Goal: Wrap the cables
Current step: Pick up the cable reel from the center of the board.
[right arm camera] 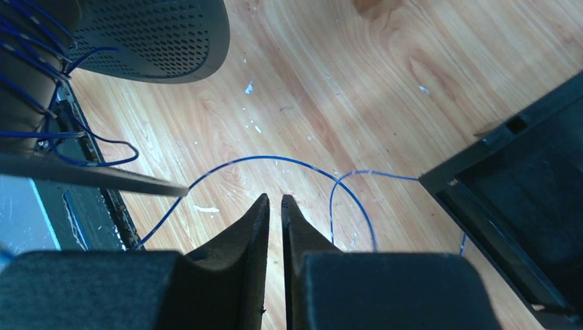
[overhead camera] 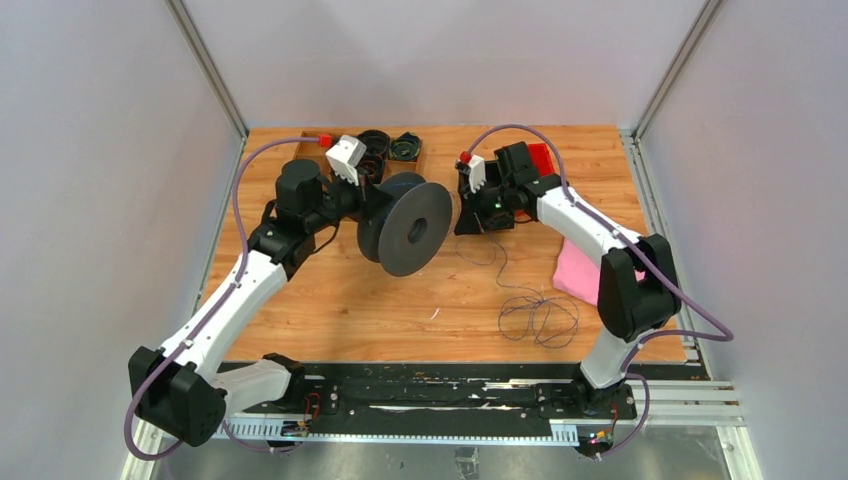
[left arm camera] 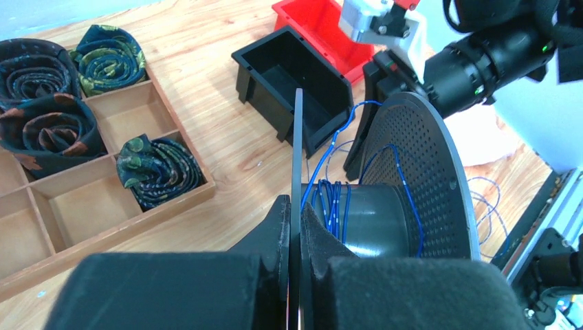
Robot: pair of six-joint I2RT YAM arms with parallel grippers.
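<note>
Tabletop [overhead camera: 330, 300] of pale wood carries everything, with two arms working over it: the left arm [overhead camera: 225, 305] reaches in from 7 o'clock and the right arm [overhead camera: 590, 225] from 4 o'clock.

One grey spool [overhead camera: 412, 228] is held up off the table near the middle, its two flanges upright. At 12 o'clock of it, against the far edge, sits one wooden tray [left arm camera: 110, 237] split into compartments. Four rolled cloths [left arm camera: 158, 172] lie in it, each in its own compartment.

Two bins stand at about 2 o'clock of the spool, one black bin [left arm camera: 289, 75] and one red bin [left arm camera: 309, 20] just behind it. One pink cloth [overhead camera: 577, 268] lies at 4 o'clock, partly under the right arm.

At 9 o'clock of the spool, the left gripper [left arm camera: 294, 210] is clenched on the thin rim of the near flange, a finger pressed to each face. The right gripper [right arm camera: 275, 201] hangs at 3 o'clock of the spool. Its fingers are parted by a slim slit with the grip released, and blue wire curves over the wood just past its tips.

One dark blue cable [left arm camera: 332, 203] makes several turns round the spool's hub between the flanges. The rest trails down to a loose tangle on the wood at 5 o'clock of the spool.
</note>
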